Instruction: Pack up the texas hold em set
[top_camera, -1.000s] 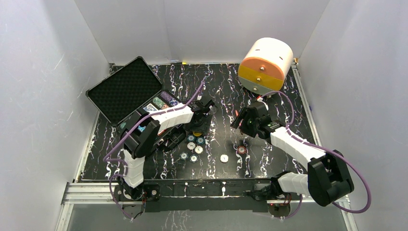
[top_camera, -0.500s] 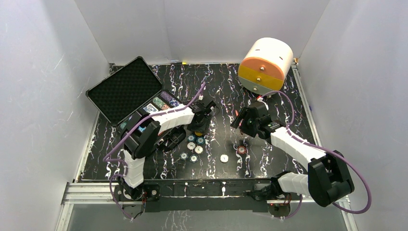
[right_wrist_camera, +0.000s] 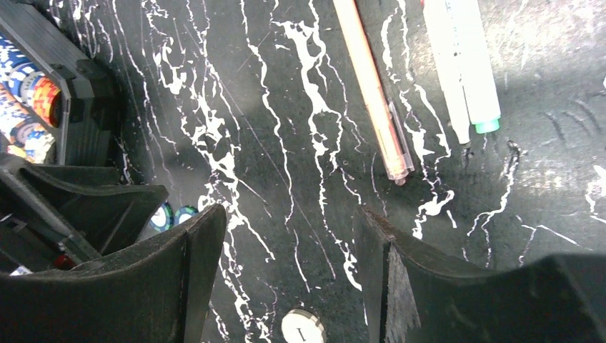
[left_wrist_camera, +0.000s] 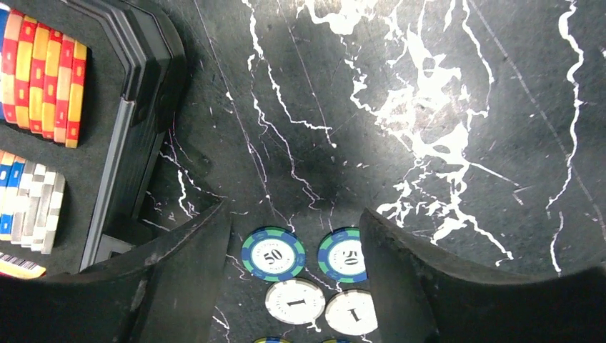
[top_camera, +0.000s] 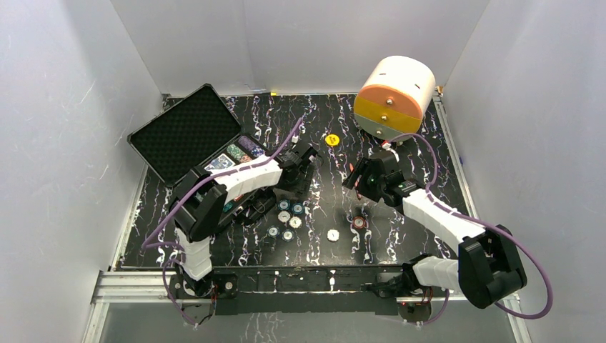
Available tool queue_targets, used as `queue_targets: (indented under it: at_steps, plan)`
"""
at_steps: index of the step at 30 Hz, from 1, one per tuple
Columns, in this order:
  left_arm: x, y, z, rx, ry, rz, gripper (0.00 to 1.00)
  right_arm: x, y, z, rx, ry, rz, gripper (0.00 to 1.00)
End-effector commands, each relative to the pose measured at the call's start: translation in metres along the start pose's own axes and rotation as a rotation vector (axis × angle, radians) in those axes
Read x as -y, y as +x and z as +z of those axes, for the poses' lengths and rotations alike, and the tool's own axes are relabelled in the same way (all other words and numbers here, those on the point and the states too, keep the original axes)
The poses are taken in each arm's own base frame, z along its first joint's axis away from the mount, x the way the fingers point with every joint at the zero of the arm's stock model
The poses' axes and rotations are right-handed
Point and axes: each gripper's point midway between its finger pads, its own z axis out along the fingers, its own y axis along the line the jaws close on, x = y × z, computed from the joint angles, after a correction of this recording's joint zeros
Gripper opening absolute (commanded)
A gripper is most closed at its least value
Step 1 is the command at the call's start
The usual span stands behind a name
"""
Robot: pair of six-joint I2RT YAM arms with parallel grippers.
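Observation:
The black case (top_camera: 184, 132) lies open at the left, lid tilted back, with rows of chips (left_wrist_camera: 43, 75) in its compartments. Several loose chips (top_camera: 289, 218) lie in front of it. My left gripper (top_camera: 300, 163) hovers open just behind them. Two blue-green 50 chips (left_wrist_camera: 273, 254) and two white 1 chips (left_wrist_camera: 294, 301) show between its fingers (left_wrist_camera: 193, 271), none gripped. One yellow chip (top_camera: 332, 140) lies alone farther back. My right gripper (right_wrist_camera: 291, 214) is open over bare table, with a white chip (right_wrist_camera: 303, 326) below it. A red chip (top_camera: 359, 222) lies nearby.
An orange-and-white cylinder (top_camera: 394, 96) stands at the back right. An orange pen (right_wrist_camera: 371, 89) and a white pen with a green cap (right_wrist_camera: 468, 64) lie just beyond my right gripper. White walls enclose the table on three sides.
The yellow chip that lay under my left gripper now lies farther back near the table's middle. The left jaws narrowed and then widened again. The right arm has not moved.

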Motion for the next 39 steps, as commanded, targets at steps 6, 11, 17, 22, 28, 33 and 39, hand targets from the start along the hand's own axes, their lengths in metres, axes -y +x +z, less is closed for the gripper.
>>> queue_targets:
  at_steps: [6,11,17,22,28,33,39]
  plan:
    - [0.005,-0.071,-0.021,0.156,0.085,-0.117,0.73,-0.037,-0.066,0.016,0.148,-0.013,-0.118,0.76]
    - [-0.005,-0.091,-0.041,0.226,0.128,-0.202,0.72,-0.061,-0.1,0.055,0.173,0.006,-0.227,0.77]
    - [-0.018,-0.086,-0.075,0.281,0.194,-0.293,0.72,-0.061,-0.129,0.121,0.175,0.144,-0.312,0.8]
    - [-0.038,-0.071,-0.113,0.335,0.231,-0.358,0.73,-0.052,-0.144,0.199,0.169,0.306,-0.405,0.84]
    - [-0.051,-0.064,-0.115,0.334,0.214,-0.372,0.74,-0.039,-0.119,0.23,0.09,0.327,-0.455,0.65]
    - [-0.053,-0.061,-0.115,0.328,0.21,-0.375,0.74,-0.048,-0.092,0.209,0.03,0.312,-0.545,0.54]
    - [-0.054,-0.055,-0.111,0.316,0.203,-0.386,0.74,-0.058,-0.036,0.163,-0.112,0.279,-0.587,0.54]
